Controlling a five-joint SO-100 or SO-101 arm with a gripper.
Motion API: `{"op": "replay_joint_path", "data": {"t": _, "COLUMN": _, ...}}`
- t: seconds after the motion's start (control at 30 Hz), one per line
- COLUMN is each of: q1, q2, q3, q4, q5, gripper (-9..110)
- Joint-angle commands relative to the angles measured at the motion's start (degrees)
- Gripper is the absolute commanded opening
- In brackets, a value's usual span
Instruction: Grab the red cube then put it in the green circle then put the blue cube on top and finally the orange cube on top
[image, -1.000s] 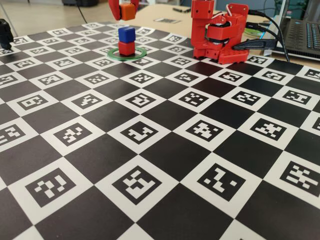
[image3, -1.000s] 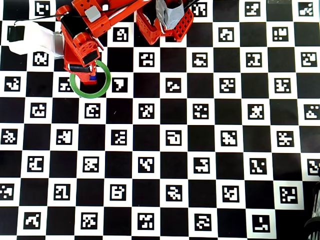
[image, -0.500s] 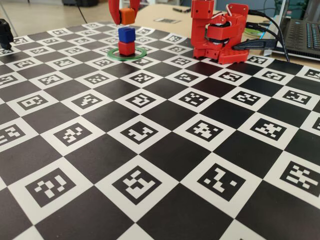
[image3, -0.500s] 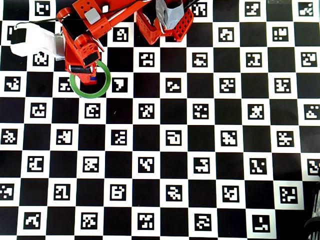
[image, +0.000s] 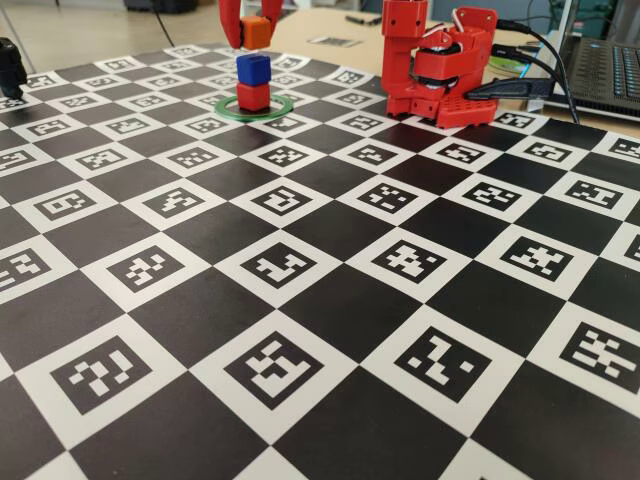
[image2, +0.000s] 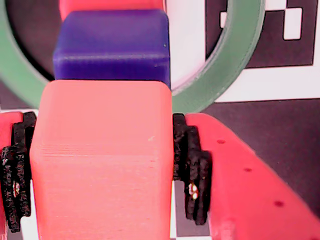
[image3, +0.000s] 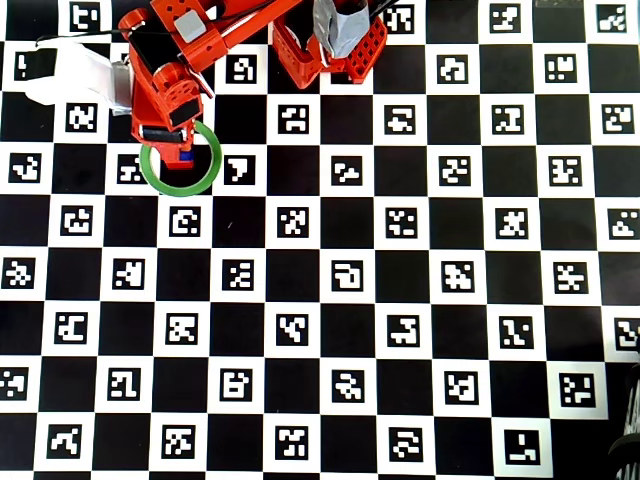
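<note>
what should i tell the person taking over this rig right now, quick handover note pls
Gripper: shut on the orange cube, held in the air just above the stack.
Red cube: sitting inside the green circle on the checkered marker board.
Blue cube: already on top of the red cube.
Done: red placed, blue stacked, orange picked up.
Left: lower the orange cube onto the blue cube, release, back the arm away. In the wrist view orange looks roughly lined up over blue, but check alignment before letting go.
</note>
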Motion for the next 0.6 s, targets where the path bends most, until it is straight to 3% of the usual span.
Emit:
{"op": "replay_joint_path", "data": {"t": 0.0, "q1": -0.35, "q2": 4.31, "q3": -0.44, "q4": -0.53, "q5": 0.62, "gripper": 10}}
{"op": "replay_joint_path", "data": {"t": 0.57, "q1": -0.26, "q2": 4.31, "q3": 1.05, "q4": -2.55, "q5": 0.62, "gripper": 10}}
